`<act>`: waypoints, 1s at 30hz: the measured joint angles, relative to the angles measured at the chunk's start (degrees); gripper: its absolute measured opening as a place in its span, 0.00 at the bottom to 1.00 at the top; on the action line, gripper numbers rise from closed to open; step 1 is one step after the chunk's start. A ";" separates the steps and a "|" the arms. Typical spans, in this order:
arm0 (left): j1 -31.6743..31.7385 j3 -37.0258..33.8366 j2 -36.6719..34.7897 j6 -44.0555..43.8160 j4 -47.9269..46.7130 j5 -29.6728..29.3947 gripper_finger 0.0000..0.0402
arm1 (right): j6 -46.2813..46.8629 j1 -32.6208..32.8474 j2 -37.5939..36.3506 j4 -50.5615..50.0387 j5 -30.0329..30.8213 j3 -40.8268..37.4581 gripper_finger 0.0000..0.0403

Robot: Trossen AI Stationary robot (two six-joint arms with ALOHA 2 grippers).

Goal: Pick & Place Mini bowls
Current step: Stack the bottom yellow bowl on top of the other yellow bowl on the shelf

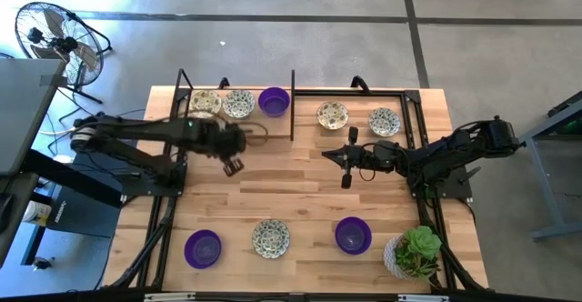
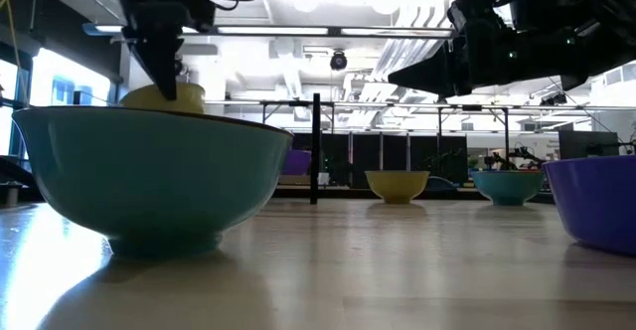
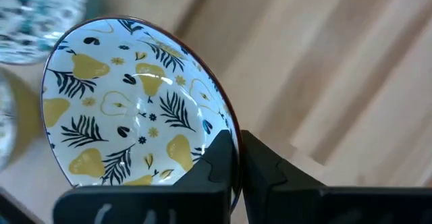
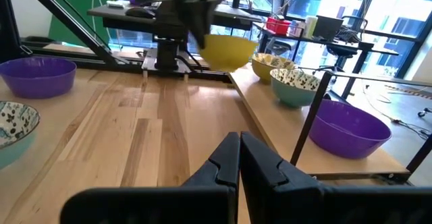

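Note:
My left gripper (image 1: 244,140) is over the table's far left part, shut on a mini bowl (image 3: 135,102) that is white inside with yellow pears and dark leaves, and yellow outside (image 4: 226,48). My right gripper (image 1: 329,155) hangs shut and empty above the table's middle, pointing left. Two patterned bowls (image 1: 205,102) (image 1: 238,104) and a purple one (image 1: 274,101) stand on their bases in the far left section. Two more patterned bowls (image 1: 332,115) (image 1: 384,121) stand right of the divider. Near the front edge are a purple (image 1: 202,247), a patterned (image 1: 271,238) and a purple bowl (image 1: 352,235). My left gripper holds the pear-patterned bowl by its rim (image 3: 228,126), pinched with one finger (image 3: 214,166) inside the bowl and the other (image 3: 264,164) outside its wall. The bowl is lifted clear of the table (image 4: 226,48) and tilted, its inside facing the wrist camera.
A black frame with an upright divider (image 1: 292,102) borders the far edge. A green plant in a white pot (image 1: 414,252) stands at the near right corner. Bare wood (image 1: 291,193) lies between the far and near rows of bowls.

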 joint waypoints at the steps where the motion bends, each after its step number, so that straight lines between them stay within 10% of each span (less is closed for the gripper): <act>1: 1.80 0.62 -0.16 1.23 -0.79 0.00 0.01 | 0.00 0.01 0.00 0.04 -0.01 0.00 0.00; 14: 24.72 14.94 4.17 22.67 -13.41 2.62 0.01 | -0.02 -0.01 0.00 0.79 -0.05 0.00 0.00; 30: 40.83 15.14 10.99 29.00 -10.10 1.98 0.01 | -0.22 0.01 0.00 0.27 -0.10 0.00 0.00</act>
